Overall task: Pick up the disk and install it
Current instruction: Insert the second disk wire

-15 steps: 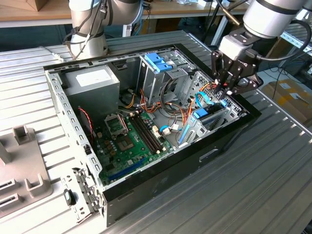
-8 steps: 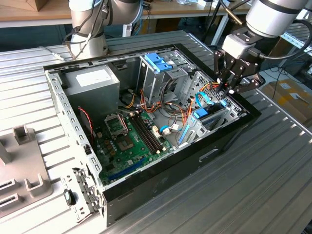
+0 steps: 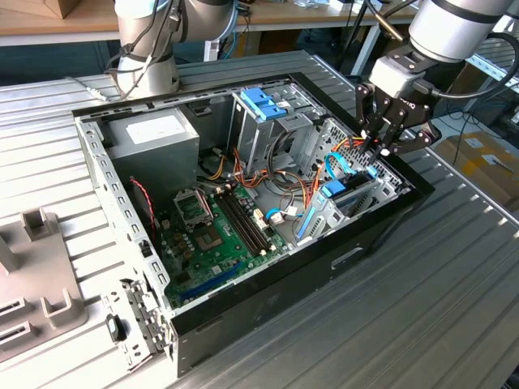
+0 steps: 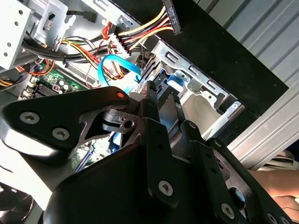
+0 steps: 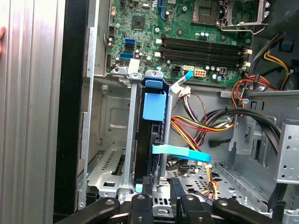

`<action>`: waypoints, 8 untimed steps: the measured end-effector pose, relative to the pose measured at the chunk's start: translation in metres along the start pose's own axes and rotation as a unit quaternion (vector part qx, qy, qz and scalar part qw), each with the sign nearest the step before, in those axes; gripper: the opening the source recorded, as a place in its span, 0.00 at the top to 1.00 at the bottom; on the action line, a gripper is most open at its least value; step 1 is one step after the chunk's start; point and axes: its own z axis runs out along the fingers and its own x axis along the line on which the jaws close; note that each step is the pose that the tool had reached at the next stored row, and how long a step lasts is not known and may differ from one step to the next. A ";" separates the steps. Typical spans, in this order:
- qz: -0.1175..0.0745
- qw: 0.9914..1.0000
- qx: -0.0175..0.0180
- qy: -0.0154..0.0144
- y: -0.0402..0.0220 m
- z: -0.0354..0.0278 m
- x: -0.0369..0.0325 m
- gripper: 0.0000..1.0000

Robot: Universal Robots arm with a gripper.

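In the exterior view we see the gripper (image 3: 381,144) poised over the open computer case (image 3: 243,300), at the corner on the exterior view's right. In the first wrist view the disk (image 5: 150,140) stands on edge in its bay, the fingers (image 5: 140,205) at its near end; whether they grip it we cannot tell.

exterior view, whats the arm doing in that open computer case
A single robot arm has its gripper lowered over the corner of the open computer case on the exterior view's right. The disk, with its light-blue frame, stands on edge in a metal drive bay there, directly below the gripper in the first wrist view. Loose power cables lie beside the bay, and the motherboard sits in the middle of the case.
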 end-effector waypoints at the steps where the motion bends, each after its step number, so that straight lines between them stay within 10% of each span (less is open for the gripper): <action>1: 0.000 1.000 0.000 0.000 0.0000 -0.0005 0.0001 0.71; 8: -0.016 1.000 -0.001 -0.001 -0.0021 -0.0017 0.0001 0.71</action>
